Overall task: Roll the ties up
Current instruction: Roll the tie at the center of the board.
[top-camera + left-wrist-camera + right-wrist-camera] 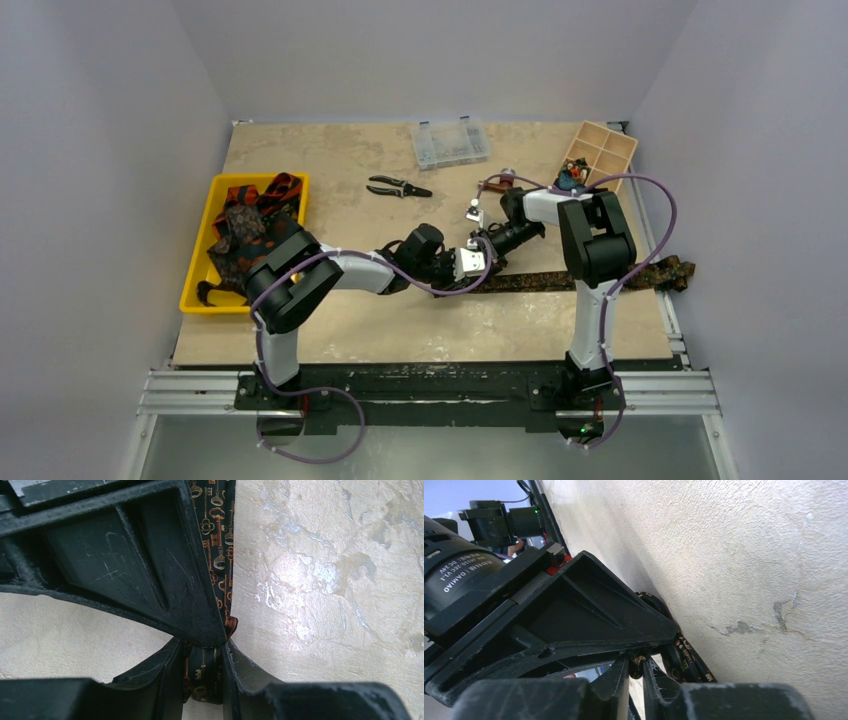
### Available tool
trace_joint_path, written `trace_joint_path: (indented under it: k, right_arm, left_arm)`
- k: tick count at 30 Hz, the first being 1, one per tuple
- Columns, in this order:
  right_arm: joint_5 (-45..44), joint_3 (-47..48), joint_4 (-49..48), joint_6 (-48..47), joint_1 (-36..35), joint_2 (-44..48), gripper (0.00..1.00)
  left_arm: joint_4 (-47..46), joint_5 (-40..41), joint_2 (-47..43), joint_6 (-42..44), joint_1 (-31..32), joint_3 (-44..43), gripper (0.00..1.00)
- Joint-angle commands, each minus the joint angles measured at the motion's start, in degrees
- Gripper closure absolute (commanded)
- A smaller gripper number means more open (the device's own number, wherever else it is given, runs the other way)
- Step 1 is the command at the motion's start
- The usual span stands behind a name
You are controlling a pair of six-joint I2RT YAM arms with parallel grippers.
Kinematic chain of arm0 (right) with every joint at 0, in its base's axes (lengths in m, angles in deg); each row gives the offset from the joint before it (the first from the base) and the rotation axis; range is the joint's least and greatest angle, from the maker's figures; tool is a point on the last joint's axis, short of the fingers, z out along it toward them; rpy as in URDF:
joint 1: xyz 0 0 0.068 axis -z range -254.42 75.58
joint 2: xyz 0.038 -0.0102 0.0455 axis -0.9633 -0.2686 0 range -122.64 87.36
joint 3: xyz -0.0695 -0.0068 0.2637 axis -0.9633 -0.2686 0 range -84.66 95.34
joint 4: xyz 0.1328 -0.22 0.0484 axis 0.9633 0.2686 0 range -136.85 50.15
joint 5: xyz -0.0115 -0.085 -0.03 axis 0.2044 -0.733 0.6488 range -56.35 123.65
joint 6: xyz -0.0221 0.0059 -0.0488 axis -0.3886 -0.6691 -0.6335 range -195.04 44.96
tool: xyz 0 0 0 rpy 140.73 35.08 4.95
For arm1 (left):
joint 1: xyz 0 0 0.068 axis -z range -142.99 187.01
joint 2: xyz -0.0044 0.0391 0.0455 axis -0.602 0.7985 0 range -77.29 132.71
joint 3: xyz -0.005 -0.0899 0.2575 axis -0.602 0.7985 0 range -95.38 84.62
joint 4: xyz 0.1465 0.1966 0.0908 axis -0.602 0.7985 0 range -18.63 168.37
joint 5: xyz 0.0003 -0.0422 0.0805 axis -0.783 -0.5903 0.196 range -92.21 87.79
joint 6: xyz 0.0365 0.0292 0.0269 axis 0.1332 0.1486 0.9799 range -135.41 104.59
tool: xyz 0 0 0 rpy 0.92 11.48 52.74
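A dark tie [560, 280] with a gold key pattern lies stretched across the table toward the right edge. Both grippers meet at its left end. My left gripper [472, 264] is shut on the doubled-over end of the tie [202, 675], and the rest of the cloth [218, 530] runs away along the table. My right gripper [485, 247] comes in from above. In the right wrist view my right gripper [635, 661] pinches a small fold of the tie, with more of the tie [686, 657] bunched beside it. More ties [250, 225] are heaped in a yellow tray [200, 300].
Black-handled pliers [398, 187] lie at mid-table behind the grippers. A clear plastic box [450, 143] sits at the back. A wooden compartment box [600, 155] stands at the back right. The tie's wide end hangs over the table's right edge [680, 270].
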Motion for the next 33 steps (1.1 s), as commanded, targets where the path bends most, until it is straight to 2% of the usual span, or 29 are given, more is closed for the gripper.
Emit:
trace_joint_path:
  k: [1, 2, 4, 5, 9, 12, 16, 19, 29, 31, 33]
  right_arm:
    - [0.9, 0.8, 0.3, 0.0, 0.0, 0.1, 0.96]
    - [1.0, 1.0, 0.6, -0.2, 0.0, 0.1, 1.00]
    - [-0.1, 1.1, 1.1, -0.7, 0.0, 0.2, 1.00]
    - [-1.5, 1.0, 1.1, -0.8, 0.0, 0.3, 1.00]
    - [-9.9, 0.0, -2.0, 0.5, 0.1, 0.3, 1.00]
    - [-13.0, -0.6, -3.9, 1.3, 0.0, -0.4, 1.00]
    - [-15.5, -1.8, -5.9, 2.2, -0.1, -0.9, 1.00]
    - [-17.0, -2.6, -7.4, 3.2, -0.1, -0.8, 1.00]
    - [-17.4, -3.0, -8.8, 3.5, 0.0, -1.3, 1.00]
    - [-16.4, -2.6, -8.7, 3.3, -0.1, -1.3, 1.00]
    - [-14.2, -2.1, -8.2, 3.0, -0.1, -1.0, 1.00]
  left_arm:
    - [5.3, 2.5, 0.1, 1.3, -0.1, 0.7, 0.80]
    - [5.4, 2.4, 0.2, 1.3, -0.1, 0.7, 0.80]
    - [5.3, 2.4, 0.1, 1.3, -0.1, 0.7, 0.79]
    - [5.2, 2.5, 0.0, 0.8, -0.1, 0.7, 0.75]
    - [-1.0, -2.7, -3.6, -2.7, -2.7, 5.1, 0.48]
    - [-2.7, -6.1, -7.0, -2.6, -4.4, 7.7, 0.42]
    - [-1.9, -8.1, -7.4, -0.1, -5.0, 8.7, 0.43]
    - [-3.9, -8.6, -5.9, -1.7, -4.6, 8.1, 0.43]
    - [-8.9, -4.7, 2.5, -5.0, -1.9, 1.3, 0.44]
    - [-9.0, -5.1, 3.0, -4.6, -1.6, 1.1, 0.52]
    - [-8.3, -4.2, 2.8, -3.7, -1.3, 1.3, 0.66]
